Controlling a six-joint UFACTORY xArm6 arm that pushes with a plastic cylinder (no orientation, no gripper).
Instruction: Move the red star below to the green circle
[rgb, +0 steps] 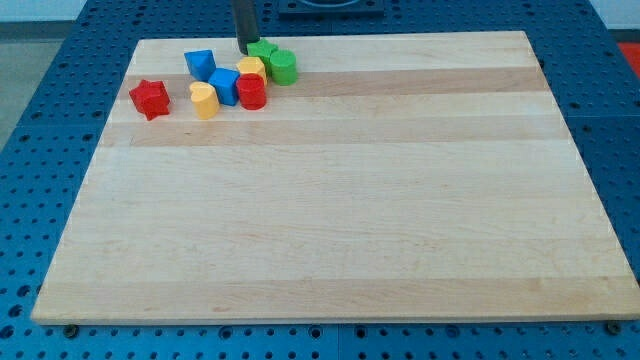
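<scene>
I had no pincer to speak of, neither spread nor pressed together, only a dark rod whose tip (245, 50) rested on the wooden board (330, 240) near the top edge of the frame, left of centre. My tip sat just at the upper left of the green star-like block (262, 52), touching it or nearly so.

The red star (149, 98) lay by itself in the upper left of the frame, apart from the cluster and well clear of my tip. The green circle (283, 67) stood at the cluster's right end, just beside the other green block. Packed to its left and lower left were a yellow block (252, 68), a red cylinder (251, 92), a blue block (224, 85), a second blue block (200, 64) and a yellow heart-like block (204, 100).

As I judged it, the step in hand was to reach the star, which meant skirting the cluster rather than ploughing through it. The sound approach was to come round to the star's left side and push it rightward along a line passing lower in the frame than the yellow heart and the red cylinder, so that neither got dragged along. I needed to keep the push centred on the star, since its points could make it spin off my tip, and to stop it directly beneath the green circle.
</scene>
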